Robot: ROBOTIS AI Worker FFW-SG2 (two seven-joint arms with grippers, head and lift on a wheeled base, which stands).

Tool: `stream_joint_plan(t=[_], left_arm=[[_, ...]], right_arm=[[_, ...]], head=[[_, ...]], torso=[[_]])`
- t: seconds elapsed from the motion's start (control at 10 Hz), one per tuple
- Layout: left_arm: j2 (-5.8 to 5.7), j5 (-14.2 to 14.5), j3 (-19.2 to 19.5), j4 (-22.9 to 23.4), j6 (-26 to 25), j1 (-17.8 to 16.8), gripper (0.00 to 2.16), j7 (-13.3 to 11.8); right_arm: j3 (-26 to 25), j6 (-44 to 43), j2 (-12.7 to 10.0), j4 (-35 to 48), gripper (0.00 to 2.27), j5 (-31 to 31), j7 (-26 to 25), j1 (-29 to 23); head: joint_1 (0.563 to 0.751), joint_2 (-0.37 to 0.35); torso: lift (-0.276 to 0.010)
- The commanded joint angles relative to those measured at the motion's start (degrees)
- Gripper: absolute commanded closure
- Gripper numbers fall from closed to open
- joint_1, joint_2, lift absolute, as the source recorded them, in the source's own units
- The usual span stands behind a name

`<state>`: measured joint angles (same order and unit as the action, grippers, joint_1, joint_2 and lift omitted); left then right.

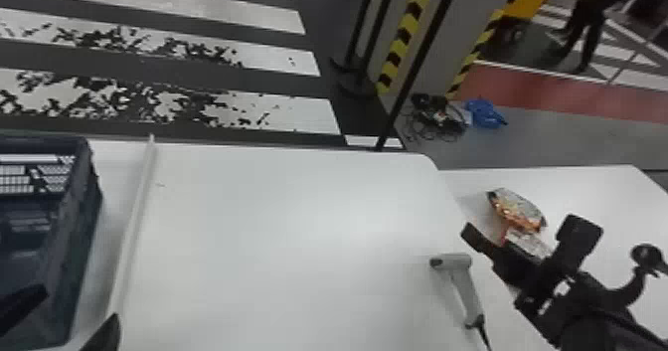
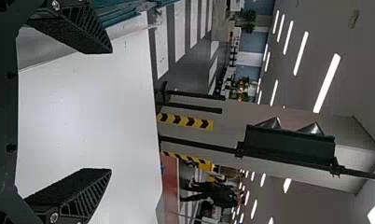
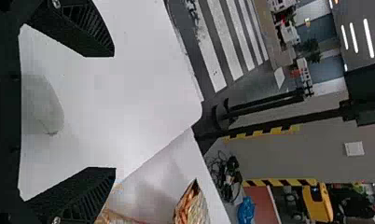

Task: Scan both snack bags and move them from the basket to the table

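Bright strip lights (image 2: 327, 83) shine overhead, and a soft, pale glare spreads across the white table (image 1: 298, 216).

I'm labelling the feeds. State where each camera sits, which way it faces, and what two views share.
Head view: on the head, facing forward and down at the table and basket; left fingers and right fingers show.
Left wrist view: on the left wrist, facing out across the table; left fingers, open.
Right wrist view: on the right wrist, facing likewise; right fingers, open.
Shared by head and right wrist: a snack bag.
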<state>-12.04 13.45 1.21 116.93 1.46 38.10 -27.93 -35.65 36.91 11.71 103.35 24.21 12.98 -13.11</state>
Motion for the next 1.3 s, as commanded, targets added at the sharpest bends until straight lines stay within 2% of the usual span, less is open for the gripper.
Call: stream_joint_plan(t=[0.0, 0.2, 0.3, 0.4, 0.5, 0.7, 0.8, 0.9, 1.0, 1.1, 1.2], left_arm=[[0.0, -0.44, -0.68, 1.11, -1.95, -0.22, 0.08, 0.77], [0.0, -2.81, -2.88, 6.56, -13.55, -1.1, 0.08, 6.39], [0.09, -2.81, -4.11, 9.02, -15.48, -1.8, 0.08, 9.03], [0.09, -2.99, -5.6, 12.01, -19.7, -2.85, 0.08, 12.11], [0.17, -4.83, -7.45, 14.91, -23.04, -3.65, 0.08, 14.65], [0.09, -8.61, -11.58, 17.11, -22.87, -3.56, 0.08, 18.96], [0.0, -9.23, -12.72, 17.02, -19.0, -2.68, 0.08, 21.6], [-0.27, -10.81, -14.3, 17.46, -16.19, -1.54, 0.09, 25.73], [-0.62, -13.36, -15.62, 19.22, -15.84, 0.22, 0.08, 29.16], [-0.79, -13.71, -15.54, 21.15, -16.01, 2.42, 0.08, 29.68], [-1.32, -14.68, -15.18, 23.0, -16.19, 5.14, 0.08, 30.12]], right_arm=[[3.4, -0.38, -3.36, 8.53, 0.05, -1.01, -0.06, -3.24], [6.65, -0.56, -6.96, 16.09, 0.05, -1.44, -0.32, -6.67], [8.58, -0.91, -8.37, 19.34, 0.05, -2.24, -0.5, -8.6], [10.08, -1.61, -9.95, 22.42, 0.05, -3.03, -0.76, -10.45], [12.98, -4.78, -10.3, 25.23, 0.06, -5.75, -1.64, -13.0], [19.13, -15.33, -10.56, 29.98, 0.07, -11.29, -4.8, -19.41], [20.54, -17.79, -11.18, 30.59, 0.08, -11.73, -5.15, -21.08], [21.42, -17.61, -11.76, 30.59, 0.08, -11.73, -5.24, -22.22], [22.29, -19.19, -11.76, 30.77, 0.08, -12.08, -5.51, -24.16], [23.0, -23.59, -11.76, 31.47, 0.08, -12.87, -6.21, -27.23], [23.0, -23.76, -11.76, 32.26, 0.08, -12.87, -6.21, -29.96]], head=[[0.695, -0.35], [0.695, -0.35], [0.695, -0.35], [0.695, -0.35], [0.695, -0.338], [0.695, -0.321], [0.695, -0.313], [0.695, -0.3], [0.695, -0.285], [0.695, -0.276], [0.695, -0.28]], torso=[[-0.098], [-0.098], [-0.098], [-0.098], [-0.098], [-0.098], [-0.098], [-0.098], [-0.098], [-0.098], [-0.098]])
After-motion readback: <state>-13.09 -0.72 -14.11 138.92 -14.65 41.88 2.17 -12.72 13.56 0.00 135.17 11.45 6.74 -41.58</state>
